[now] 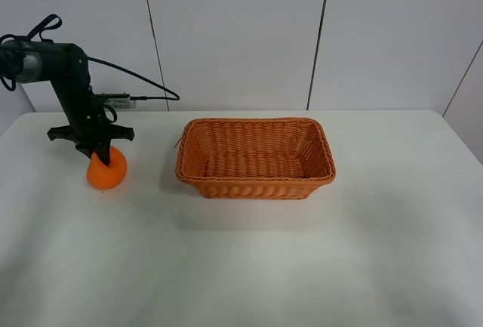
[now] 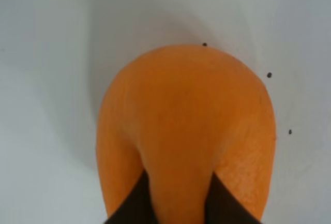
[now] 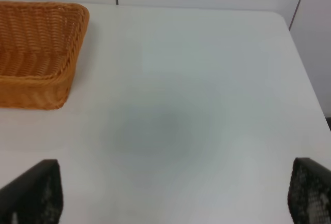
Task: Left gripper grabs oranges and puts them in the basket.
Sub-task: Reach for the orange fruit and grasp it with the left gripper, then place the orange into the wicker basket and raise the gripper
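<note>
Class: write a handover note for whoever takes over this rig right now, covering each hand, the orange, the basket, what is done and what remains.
Left hand: closed on the bright orange knobbed fruit, which sits on the white table left of the rectangular orange-brown wicker basket.
Right hand: open, holding nothing.
Basket: empty.
Done: fruit gripped.
Left: lift it, carry it over, release it in the basket.

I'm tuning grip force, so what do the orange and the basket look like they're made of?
The basket looks like woven wicker or rattan-like strands, matte orange-brown, with a braided rim. The orange shows a finely pitted skin like fruit rind; real or imitation cannot be told.
</note>
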You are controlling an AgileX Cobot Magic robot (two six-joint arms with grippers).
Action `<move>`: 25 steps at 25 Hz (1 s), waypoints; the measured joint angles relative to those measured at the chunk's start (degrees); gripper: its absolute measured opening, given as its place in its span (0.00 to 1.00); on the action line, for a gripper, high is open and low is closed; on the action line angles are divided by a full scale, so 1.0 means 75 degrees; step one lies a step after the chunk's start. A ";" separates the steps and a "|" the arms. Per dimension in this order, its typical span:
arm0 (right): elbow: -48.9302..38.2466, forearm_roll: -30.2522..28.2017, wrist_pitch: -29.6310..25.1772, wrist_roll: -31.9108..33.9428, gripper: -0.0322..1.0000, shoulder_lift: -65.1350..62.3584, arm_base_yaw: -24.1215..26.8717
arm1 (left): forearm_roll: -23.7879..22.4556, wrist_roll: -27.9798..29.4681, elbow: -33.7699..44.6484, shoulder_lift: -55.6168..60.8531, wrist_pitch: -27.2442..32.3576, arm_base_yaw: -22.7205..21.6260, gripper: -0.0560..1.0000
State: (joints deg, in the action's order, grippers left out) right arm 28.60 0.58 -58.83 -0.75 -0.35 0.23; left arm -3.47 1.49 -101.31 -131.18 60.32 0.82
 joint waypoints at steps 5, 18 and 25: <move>0.0000 0.0000 0.0000 0.0000 0.70 0.0000 0.0000 | 0.0000 -0.0018 -0.0564 0.0112 0.0582 -0.0010 0.23; 0.0000 0.0000 0.0000 0.0000 0.70 0.0000 0.0000 | 0.0645 -0.0063 -0.2008 0.1676 0.1034 -0.0009 0.23; 0.0000 0.0000 0.0000 0.0000 0.70 0.0000 0.0000 | 0.1156 -0.0199 -0.2075 0.1699 0.1041 0.1021 0.23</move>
State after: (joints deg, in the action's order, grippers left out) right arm 28.60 0.58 -58.83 -0.75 -0.35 0.23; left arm 5.20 0.00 -116.87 -118.44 68.13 8.48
